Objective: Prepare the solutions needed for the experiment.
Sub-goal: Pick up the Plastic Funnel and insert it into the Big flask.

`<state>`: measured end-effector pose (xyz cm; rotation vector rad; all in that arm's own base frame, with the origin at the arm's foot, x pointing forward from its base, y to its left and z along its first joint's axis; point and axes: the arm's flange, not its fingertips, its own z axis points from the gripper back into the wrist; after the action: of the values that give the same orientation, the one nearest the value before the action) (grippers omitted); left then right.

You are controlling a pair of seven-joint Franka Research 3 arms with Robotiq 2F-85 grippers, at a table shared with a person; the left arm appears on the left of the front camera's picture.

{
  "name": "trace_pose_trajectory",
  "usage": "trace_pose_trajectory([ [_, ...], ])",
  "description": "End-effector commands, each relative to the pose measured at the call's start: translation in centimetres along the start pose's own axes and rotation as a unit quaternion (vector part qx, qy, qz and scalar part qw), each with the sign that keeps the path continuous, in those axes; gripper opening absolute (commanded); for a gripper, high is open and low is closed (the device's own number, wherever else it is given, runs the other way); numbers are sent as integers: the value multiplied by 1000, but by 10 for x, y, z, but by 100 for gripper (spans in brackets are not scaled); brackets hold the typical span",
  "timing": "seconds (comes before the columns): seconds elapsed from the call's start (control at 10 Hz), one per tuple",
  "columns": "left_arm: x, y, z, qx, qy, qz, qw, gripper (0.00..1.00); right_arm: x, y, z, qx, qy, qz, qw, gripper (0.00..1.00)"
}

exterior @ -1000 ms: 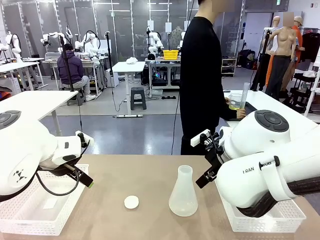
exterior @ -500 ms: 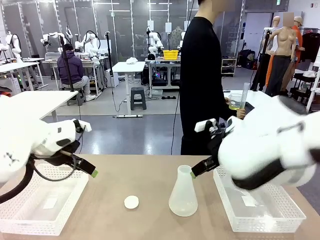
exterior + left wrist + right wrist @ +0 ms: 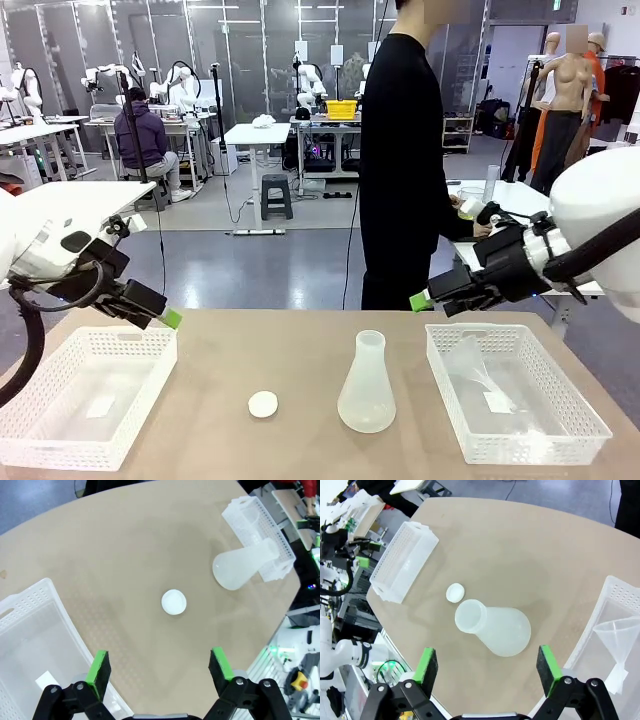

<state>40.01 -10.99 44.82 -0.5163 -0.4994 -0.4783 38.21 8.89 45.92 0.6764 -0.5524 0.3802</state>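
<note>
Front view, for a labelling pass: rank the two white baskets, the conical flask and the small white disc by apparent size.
Largest: left basket and right basket, which look alike, so unranked.
Next: conical flask.
Smallest: small white disc.

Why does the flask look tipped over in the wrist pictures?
Front view: sharp, evenly lit, flask upright. Left wrist view: the wide lens, looking down, slants the flask and bows the table edge. Right wrist view: same slant, soft shadows, no blur.

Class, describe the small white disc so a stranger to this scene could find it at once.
Start at the tan table, between the left basket and the right basket. Just left of the upright flask lies the disc, touching nothing. It is the only small, flat, round thing there.
</note>
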Motion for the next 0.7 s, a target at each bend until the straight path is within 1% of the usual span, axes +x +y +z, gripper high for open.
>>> trace_pose_trajectory([
  [0.0, -3, -10, -7, 25, 8, -8, 1000, 100, -3, 14, -10, -28, 10, 36, 999, 100],
  [0.1, -3, -10, -7, 25, 8, -8, 1000, 100, -3, 14, -10, -28, 10, 36, 999, 100],
  [0.2, 0, -4, -2, 8, 4, -4, 1000, 100, -3, 14, -10, -28, 10, 36, 999, 100],
  [0.3, 5, -3, -10, -119, -4, 36, 992, 100, 1, 13, -8, -20, 12, 22, 999, 100],
  [0.4, 11, 8, -15, -161, -31, 101, 981, 100, 6, 2, -15, 54, 0, -24, 998, 100],
  [0.5, 13, 20, -18, -217, -51, 146, 964, 100, 8, -7, -15, 110, -10, -65, 992, 100],
  [0.6, 11, 28, -20, -263, -49, 173, 948, 100, 8, -15, -15, 145, -13, -98, 985, 100],
])
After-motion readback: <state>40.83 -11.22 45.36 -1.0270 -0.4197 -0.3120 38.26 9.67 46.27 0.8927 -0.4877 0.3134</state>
